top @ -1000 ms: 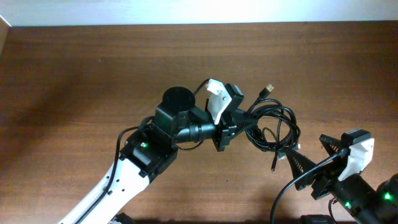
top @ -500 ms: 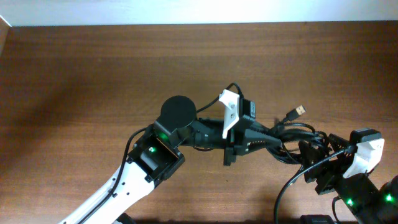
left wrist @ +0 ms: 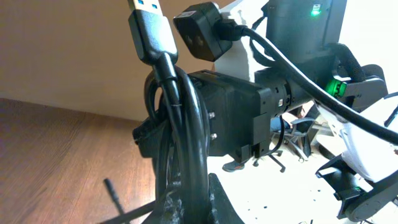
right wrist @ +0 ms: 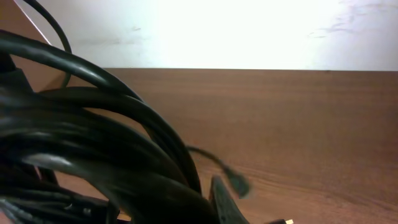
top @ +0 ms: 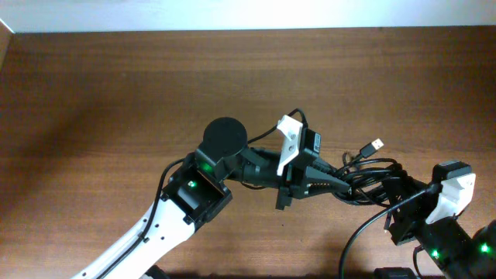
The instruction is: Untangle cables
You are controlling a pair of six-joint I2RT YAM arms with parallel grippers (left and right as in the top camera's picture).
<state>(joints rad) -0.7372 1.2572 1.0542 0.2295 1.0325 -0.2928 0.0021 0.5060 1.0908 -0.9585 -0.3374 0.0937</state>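
Black and rubber-sheathed, the thin round cables (top: 372, 172) are bunched into one knot of overlapping loops, held up off the brown wood-grain worktop (top: 116, 101) at its right side, between the two arms. One end sticks up and out of the bunch: a flat rectangular USB plug (top: 376, 145) with a metal shell, whose blue insert shows in the left wrist view (left wrist: 148, 28). There the cables (left wrist: 183, 137) run as several smooth, slightly glossy strands side by side, down towards the fingers (left wrist: 221, 205) at the bottom edge. The left gripper (top: 339, 187) appears to be pinching the bundle from the left, its jaws closed on the strands. The right gripper (top: 399, 203) has pushed into the loops from the lower right, and its jaws are pressed together. Its own camera is filled on the left by blurred cables (right wrist: 93, 162), with one dark finger (right wrist: 224, 199) below them. A small plug (right wrist: 237, 182) on a thinner cord hangs high above the wood. These cords look light and limp, so I judge they will sag and slide through a loose hold, and the smooth sheath offers little grip. The loops will tighten if pulled from both sides at once. The stiffer parts are the plugs and the moulded collars behind them. A hold on the cord just behind a plug seems the safest place to draw one strand free, rather than on the metal shell, which could bend or slip.
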